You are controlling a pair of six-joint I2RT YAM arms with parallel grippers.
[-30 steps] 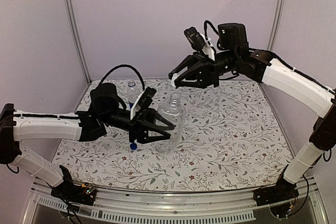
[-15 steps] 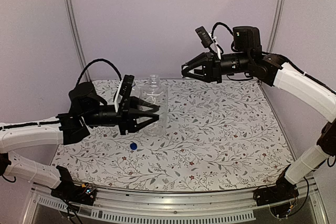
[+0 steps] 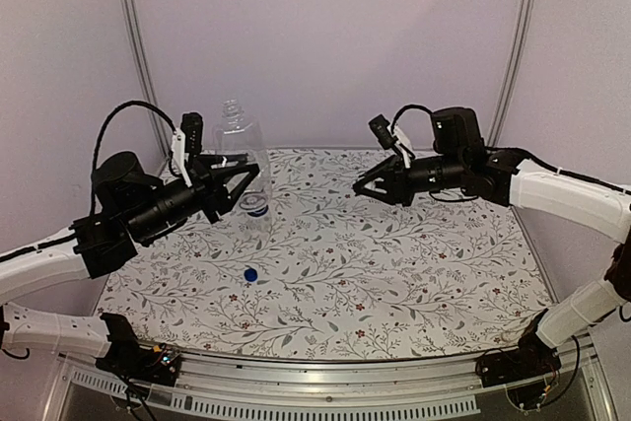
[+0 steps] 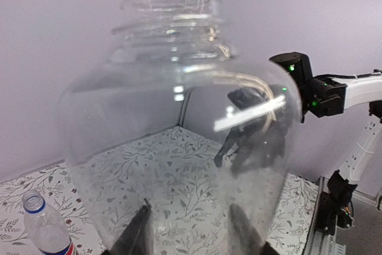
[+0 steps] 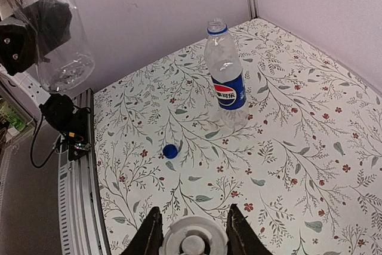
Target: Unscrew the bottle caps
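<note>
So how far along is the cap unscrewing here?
Unscrewing looks done. The blue cap lies on the table near the open Pepsi bottle. The right hand is shut on the whitish cap; the left hand holds the uncapped plain bottle aloft. Left: probably only setting those down.

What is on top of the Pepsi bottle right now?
Nothing: the Pepsi bottle stands upright with its mouth open, only a blue ring round the neck. A blue cap lies on the table, apart from it. In the top view the held clear bottle partly covers it.
</note>
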